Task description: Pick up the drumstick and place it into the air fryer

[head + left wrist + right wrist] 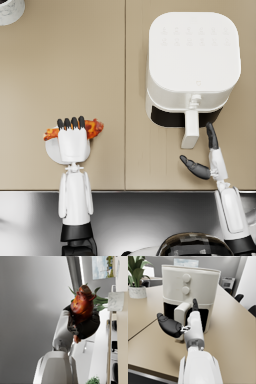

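Within the left hand [73, 142]: drumstick [93, 128], browned and glazed, gripped by the dark fingers, its ends showing either side of the hand in the head view; the left wrist view confirms the grasp, meat bulging above the palm. Beneath that hand: small white plate [51, 151], resting on the desk [100, 75]; whether the drumstick is lifted clear of it cannot be told from overhead. Off to that hand's right, well apart: air fryer [192, 60], white, its drawer handle [190, 131] pointing toward the robot and a dark front panel showing behind it, the drawer still shut. Just beside the handle: right hand [206, 155], empty, fingers spread wide, one fingertip near the handle. Step in hand, by judgement: pickup made, transfer pending. Next move calls for the drawer opened enough to receive, then the left hand carrying the drumstick across above the basket.
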You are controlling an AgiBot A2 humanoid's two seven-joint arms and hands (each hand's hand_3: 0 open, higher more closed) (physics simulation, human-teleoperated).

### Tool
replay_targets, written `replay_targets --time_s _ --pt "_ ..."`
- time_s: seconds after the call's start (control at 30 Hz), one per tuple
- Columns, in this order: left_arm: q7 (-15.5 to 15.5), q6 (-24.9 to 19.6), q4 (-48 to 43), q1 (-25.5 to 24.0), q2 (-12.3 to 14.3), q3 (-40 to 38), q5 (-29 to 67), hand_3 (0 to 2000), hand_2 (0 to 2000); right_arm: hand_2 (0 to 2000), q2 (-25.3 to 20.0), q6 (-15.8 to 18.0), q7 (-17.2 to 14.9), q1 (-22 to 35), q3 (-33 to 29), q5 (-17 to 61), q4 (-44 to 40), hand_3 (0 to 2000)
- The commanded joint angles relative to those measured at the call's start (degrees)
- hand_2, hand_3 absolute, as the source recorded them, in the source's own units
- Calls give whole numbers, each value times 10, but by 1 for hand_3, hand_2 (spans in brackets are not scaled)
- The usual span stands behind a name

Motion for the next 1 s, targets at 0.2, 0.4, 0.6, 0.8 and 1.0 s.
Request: replay_targets --time_s 0.2,0.4,0.6,0.8,1.0 --pt "15 10 -104 11 5 -9 0 2000 2000 0 -18 0 0 38 14 0 -106 0" --pt "17 15 -119 15 9 -5 0 2000 2000 0 -33 0 0 63 36 0 -168 0" --pt "17 5 -128 21 13 -6 0 2000 2000 0 -47 -6 0 88 53 0 -207 0" --pt "17 1 -139 22 17 4 0 2000 2000 2000 -39 -54 -1 83 69 1 -153 1307" --pt "15 -2 -139 24 20 18 -101 2000 2000 2000 -6 -12 -2 38 100 2 -61 2000"
